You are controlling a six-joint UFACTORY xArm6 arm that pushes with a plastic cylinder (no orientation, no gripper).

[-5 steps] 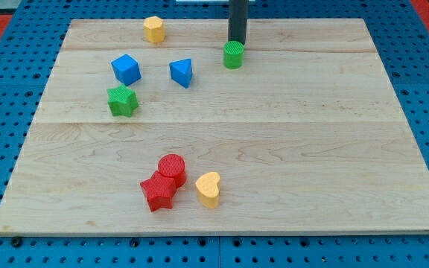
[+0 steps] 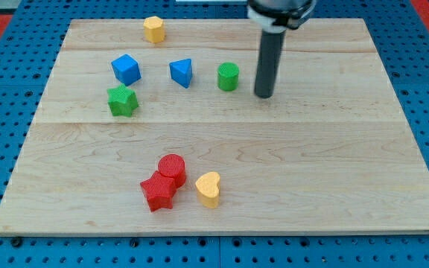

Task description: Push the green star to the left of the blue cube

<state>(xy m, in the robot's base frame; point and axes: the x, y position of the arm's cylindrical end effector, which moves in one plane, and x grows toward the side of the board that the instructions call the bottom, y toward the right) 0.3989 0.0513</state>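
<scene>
The green star (image 2: 122,100) lies on the wooden board (image 2: 311,171) at the upper left, just below and slightly left of the blue cube (image 2: 126,69). My tip (image 2: 264,95) rests on the board right of centre, well to the right of both. It stands a short way right of the green cylinder (image 2: 228,76) and does not touch it.
A blue wedge-shaped block (image 2: 182,72) sits between the blue cube and the green cylinder. A yellow block (image 2: 153,29) is near the top edge. A red cylinder (image 2: 172,169), a red star (image 2: 159,193) and a yellow heart (image 2: 208,187) cluster near the bottom.
My tip has moved from just above the green cylinder down and to the right. The green cylinder has shifted down and slightly left. The other blocks have not moved.
</scene>
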